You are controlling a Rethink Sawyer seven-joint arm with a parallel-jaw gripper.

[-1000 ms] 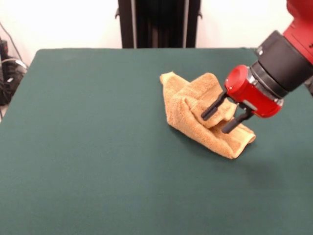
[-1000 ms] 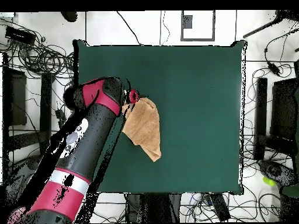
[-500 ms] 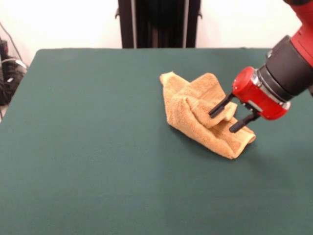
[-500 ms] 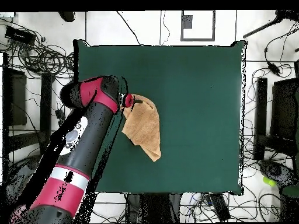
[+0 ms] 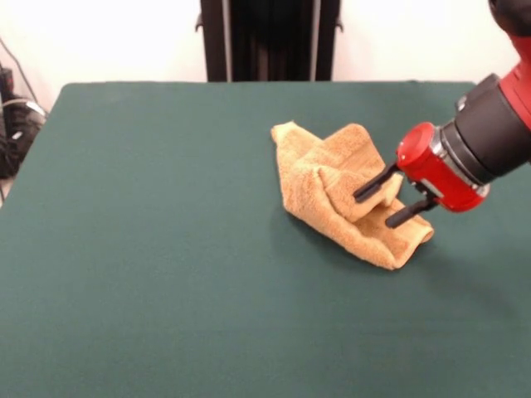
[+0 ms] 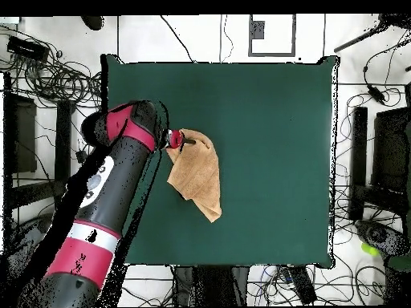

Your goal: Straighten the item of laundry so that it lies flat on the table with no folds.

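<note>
Hidden: I cannot see the underside layers of the small orange-tan terry towel (image 5: 344,195); it lies bunched in overlapping folds, so its true outline is lost, and I make out no tag or woven bands in either view.
Cut off: the red and black arm (image 6: 112,192) leaves the front view at the right edge, so there I see only its wrist and the end effector (image 5: 383,199).
Hard to make out: from overhead the end effector (image 6: 183,139) is a red nub with a dark tip at the towel's (image 6: 197,172) upper left corner; I cannot read its fingers there.
End effector: in the front view I see two black fingers (image 5: 373,182) spread apart, pointing left and slightly down, one over a raised fold near the towel's right side and one lower beside it; I cannot tell whether they touch the cloth, and nothing is clamped.
Towel place: on the large dark green cloth-covered table (image 5: 149,274), right of centre in the front view and toward the far half; overhead it sits in the left part of the table (image 6: 273,160), near the left edge.
Edges: the towel's lower point in the overhead view sits well inside the bottom table edge.
Open room: I see broad bare green to the left and in front of the towel in the front view; the strip on the arm's side is narrower.
</note>
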